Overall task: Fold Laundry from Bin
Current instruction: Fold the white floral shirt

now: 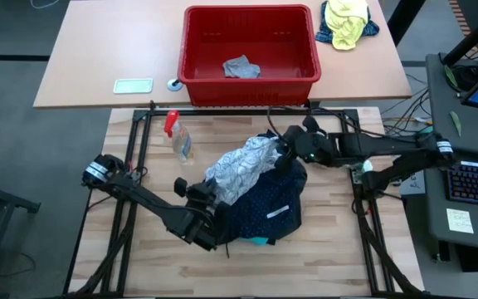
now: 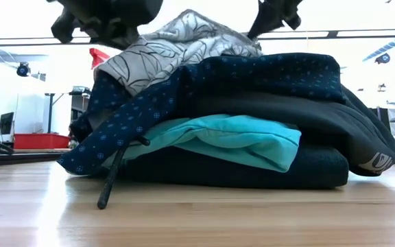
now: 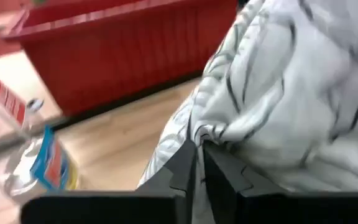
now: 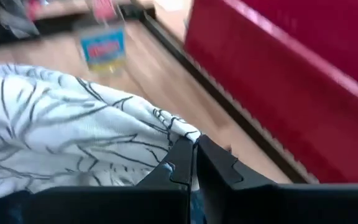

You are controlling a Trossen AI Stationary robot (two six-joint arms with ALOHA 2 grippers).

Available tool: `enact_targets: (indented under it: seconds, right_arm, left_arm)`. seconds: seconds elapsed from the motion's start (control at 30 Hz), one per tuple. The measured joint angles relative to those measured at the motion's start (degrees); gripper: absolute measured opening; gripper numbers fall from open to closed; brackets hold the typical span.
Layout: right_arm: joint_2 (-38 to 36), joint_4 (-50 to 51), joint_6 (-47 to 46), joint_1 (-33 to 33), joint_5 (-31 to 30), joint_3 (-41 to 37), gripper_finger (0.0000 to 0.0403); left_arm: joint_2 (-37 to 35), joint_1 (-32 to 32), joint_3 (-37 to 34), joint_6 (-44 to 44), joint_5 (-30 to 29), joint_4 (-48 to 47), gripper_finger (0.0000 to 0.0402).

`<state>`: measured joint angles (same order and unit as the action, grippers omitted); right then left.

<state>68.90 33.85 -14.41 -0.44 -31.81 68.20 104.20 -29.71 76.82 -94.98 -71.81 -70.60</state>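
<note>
Both end effectors (image 3: 199, 163) (image 4: 194, 163) pinch light-grey garment (image 1: 241, 166).

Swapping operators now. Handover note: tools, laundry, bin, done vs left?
Left tool: shut on the leaf-print cloth, at its near-left end.
Right tool: shut on the same cloth, at its far-right edge.
Laundry: the cloth lies on the pile of navy dotted, black and turquoise garments at mid-table.
Bin: on the far table, one grey garment inside.
Done: both corners gripped.
Left: spread and fold the cloth; grey garment remains.
</note>
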Motion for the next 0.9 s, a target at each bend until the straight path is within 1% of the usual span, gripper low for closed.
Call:
enact_targets:
  seconds: [0.1, 0.2, 0.33, 0.43, 0.57, 0.63, 0.67, 0.77, 0.8, 0.9]
  right_arm:
    - [-0.04, 3.66, -1.97, -1.85, 3.49, -0.02, 0.0011]
    - [-0.33, 3.76, -0.76, -2.31, 7.55, -0.02, 0.0028]
    - [-1.38, 3.92, 1.2, -2.24, 11.93, -0.02, 0.0071]
    - [-2.72, 4.05, 2.31, -2.59, 12.37, -0.02, 0.0112]
    - [-4.99, 4.19, 2.9, -2.72, 12.32, 0.11, 0.0163]
    - [-5.81, 3.23, 5.74, -2.44, 12.89, 0.55, 0.0184]
    - [-5.99, 2.62, 8.4, -2.01, 14.22, 0.57, 0.0193]
    - [-5.57, -0.75, 16.1, -0.65, 22.09, -0.36, 0.0212]
    - [-4.9, -2.55, 17.95, -0.2, 23.8, -0.89, 0.0217]
    - [-1.9, -7.28, 23.32, 0.43, 24.45, -1.82, 0.0228]
  left_arm:
    - [0.0, 0.55, -0.02, 2.31, 4.32, -0.12, 0.0036]
    - [-0.42, 0.72, -0.02, 3.69, 6.76, -0.98, 0.007]
    - [-1.67, 0.38, 0.26, 5.9, 7.86, -3.07, 0.0123]
    - [-3.66, -0.21, 0.31, 8.79, 8.57, -4.71, 0.0162]
    - [-6.66, -1.16, 0.37, 17.5, 8.97, -4.17, 0.0201]
    - [-7.88, -2.0, 0.37, 23.03, 9.45, -3.0, 0.0214]
    - [-8.4, -2.61, 0.37, 26.51, 9.43, -1.99, 0.0219]
    - [-8.72, -4.4, 0.41, 37.72, 9.49, 3.23, 0.0228]
    - [-8.62, -4.71, 0.33, 40.32, 9.7, 4.87, 0.0229]
    - [-8.55, -5.01, 0.31, 42.24, 9.94, 6.66, 0.0229]
